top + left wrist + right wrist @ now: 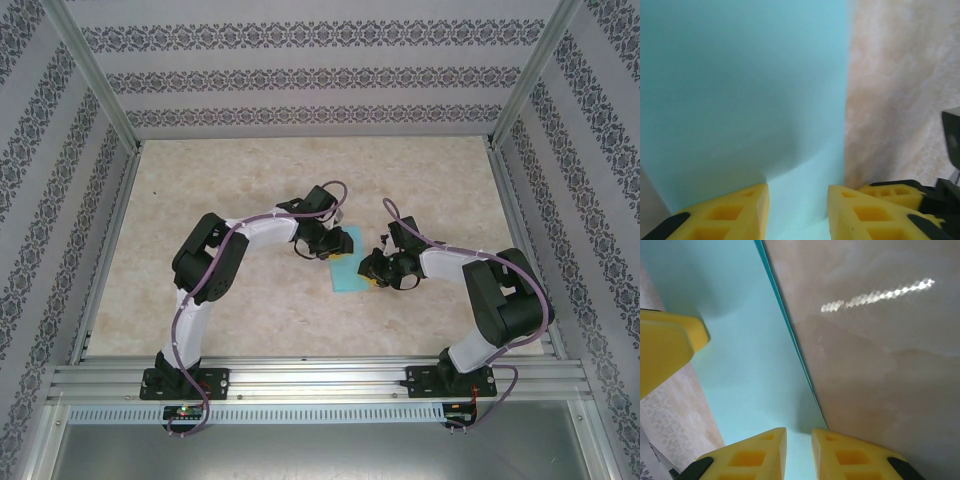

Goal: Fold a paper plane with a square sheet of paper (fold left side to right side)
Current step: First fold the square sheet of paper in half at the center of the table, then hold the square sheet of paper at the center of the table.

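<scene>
Left claw, jaws parted, sits at the far end of the square sheet of paper; right claw, narrowly parted, at its near right edge; sheet runs far-to-near.

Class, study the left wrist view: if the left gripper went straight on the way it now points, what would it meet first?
The left gripper would first meet the thin light turquoise sheet of paper, seen between its yellow fingers; how near is unclear.

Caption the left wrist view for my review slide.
Left gripper, jaws apart, against the turquoise paper sheet, beige table alongside.
</scene>
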Motion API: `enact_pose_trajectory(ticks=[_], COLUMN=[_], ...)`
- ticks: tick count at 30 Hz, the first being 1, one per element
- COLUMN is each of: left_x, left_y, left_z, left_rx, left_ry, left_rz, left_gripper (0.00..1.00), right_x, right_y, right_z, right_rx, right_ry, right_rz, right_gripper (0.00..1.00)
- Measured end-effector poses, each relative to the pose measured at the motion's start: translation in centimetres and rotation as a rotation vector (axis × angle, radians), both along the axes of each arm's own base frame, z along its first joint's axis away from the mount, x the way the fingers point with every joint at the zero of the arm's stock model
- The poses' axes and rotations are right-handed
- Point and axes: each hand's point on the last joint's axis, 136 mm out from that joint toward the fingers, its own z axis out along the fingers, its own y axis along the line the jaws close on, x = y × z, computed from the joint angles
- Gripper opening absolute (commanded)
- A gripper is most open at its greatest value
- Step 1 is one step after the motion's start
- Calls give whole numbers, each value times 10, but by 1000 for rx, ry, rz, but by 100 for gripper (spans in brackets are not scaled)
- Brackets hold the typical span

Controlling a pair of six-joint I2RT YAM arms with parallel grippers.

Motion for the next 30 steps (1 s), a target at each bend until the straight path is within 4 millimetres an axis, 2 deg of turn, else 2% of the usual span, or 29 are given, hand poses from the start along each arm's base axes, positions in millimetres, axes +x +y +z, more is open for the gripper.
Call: enact_pose_trajectory(ticks=[14, 20, 25, 30], left_x=[-1, -1, -1, -1], left_y=[7, 6, 6, 6], left_z=[-7, -6, -6, -6], left_rx=[-2, -16, -19, -18], left_ry=[-26, -26, -27, -29], left_rz=[-9, -12, -13, -16], left_gripper=[37, 38, 39, 39], right_x=[1, 6, 27, 64], right_y=[2, 2, -2, -2], right_z=[1, 17, 45, 56], right_rx=[8, 36, 90, 124], right_ry=[-9, -53, -146, -188], right_rz=[9, 6, -36, -93], right_gripper=[23, 24, 22, 17])
